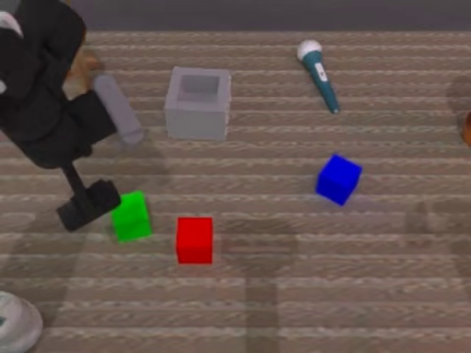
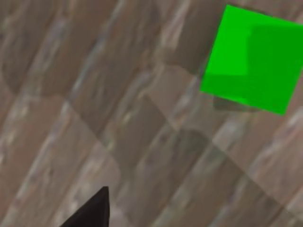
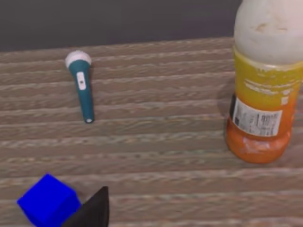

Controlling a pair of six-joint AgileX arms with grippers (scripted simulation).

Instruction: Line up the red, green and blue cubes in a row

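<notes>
**Left gripper beside green cube; blue cube off alone at right**

Left arm reaches in from the top-left corner of the table [image 1: 294,309]. Left gripper [image 1: 88,204] sits low, just beside the green cube [image 1: 132,215] on its left side, maybe touching it, top view too coarse to be sure. Can't tell how wide its jaws are; left wrist view only shows one dark fingertip [image 2: 90,210] and the green cube apart from it on bare table.

Red cube [image 1: 194,240] lies just right of green and slightly nearer the front edge, small gap between them. Grey hollow box [image 1: 197,103] stands behind both, well apart. Teal microphone [image 1: 319,75] with a white head lies at back, right of centre. Blue cube [image 1: 338,179] sits well right of red, turned at an angle.

Right gripper not in the top view; jaws can't be told. Right wrist view shows an orange juice bottle [image 3: 265,85].
</notes>
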